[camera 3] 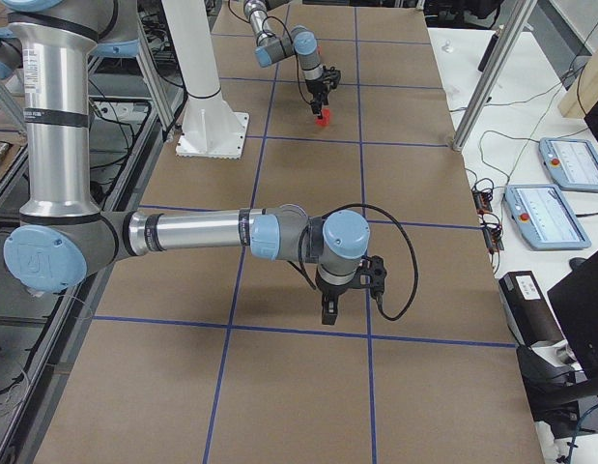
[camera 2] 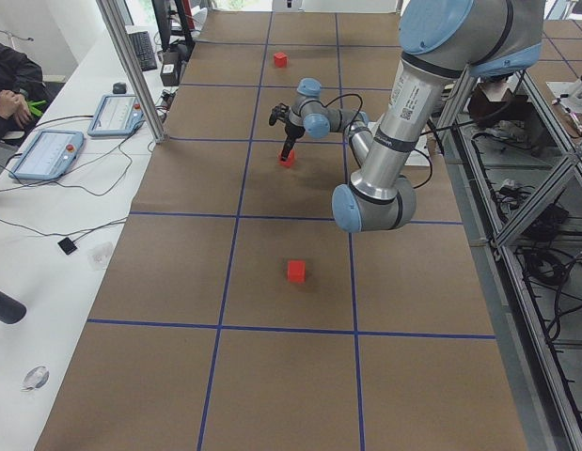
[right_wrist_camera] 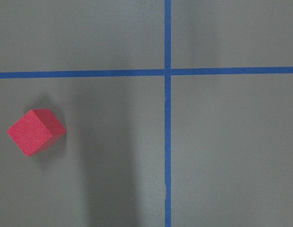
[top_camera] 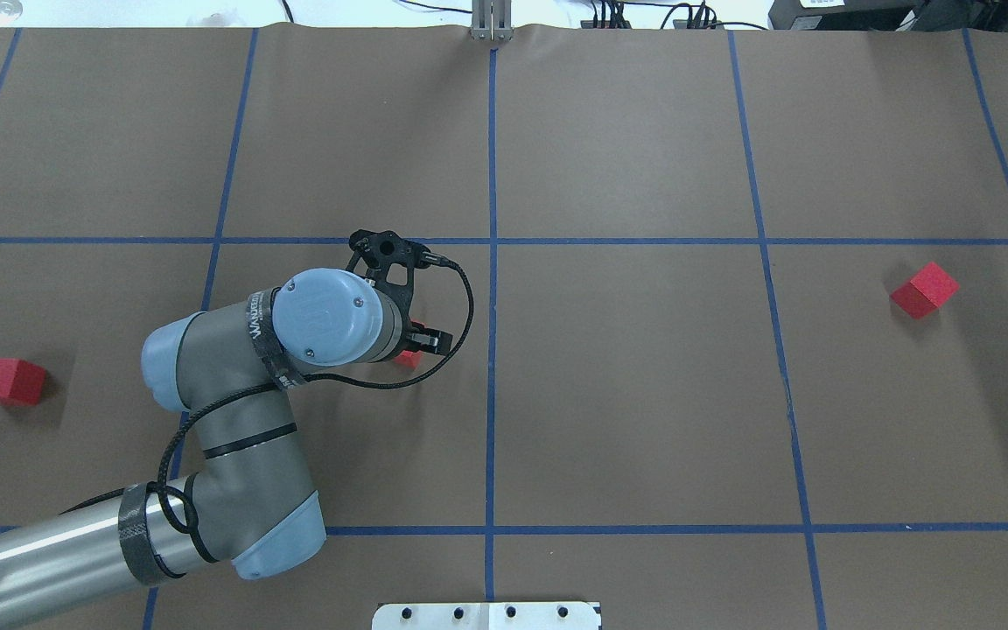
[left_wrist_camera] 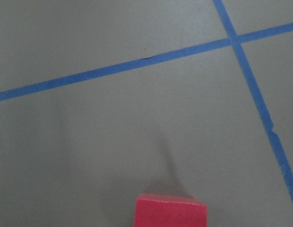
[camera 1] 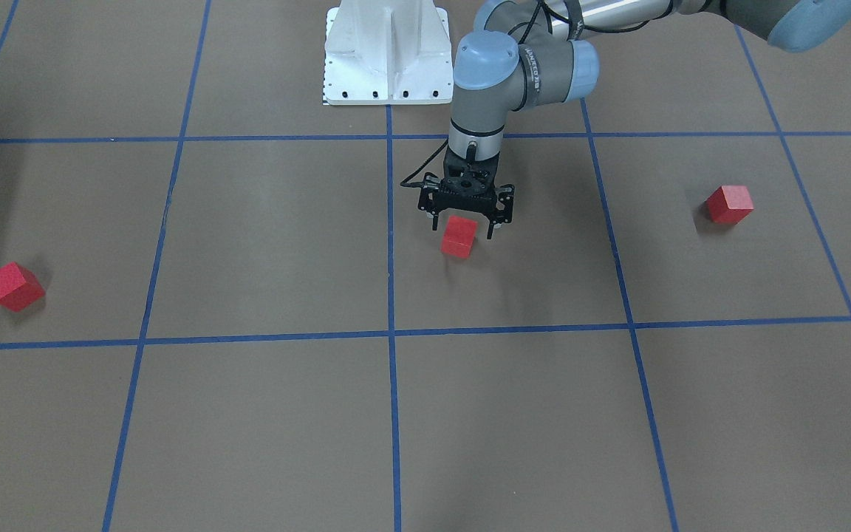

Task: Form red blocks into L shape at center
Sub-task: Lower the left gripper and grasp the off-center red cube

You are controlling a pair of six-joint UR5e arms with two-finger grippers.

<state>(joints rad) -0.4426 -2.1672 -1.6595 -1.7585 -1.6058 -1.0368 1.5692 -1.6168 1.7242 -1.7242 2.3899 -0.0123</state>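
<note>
front-facing view: our left gripper (camera 1: 465,224) hangs, fingers spread wide either side of the central red block (camera 1: 459,236), just beside the middle tape line (camera 1: 390,244); the second block (camera 1: 13,286) and third block (camera 1: 729,204) lie well apart. exterior right view: the right gripper (camera 3: 328,311) holds its fingers wide open. a skewed rise, we judge, could clip and turn that central block

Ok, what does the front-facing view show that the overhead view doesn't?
Only the front-facing view shows the left gripper with its fingers open either side of the middle red block, apart from it. Only the overhead view shows cables past the far edge; there the wrist hides most of that block. Both show the outer red blocks, the blue tape grid and the white base.
</note>
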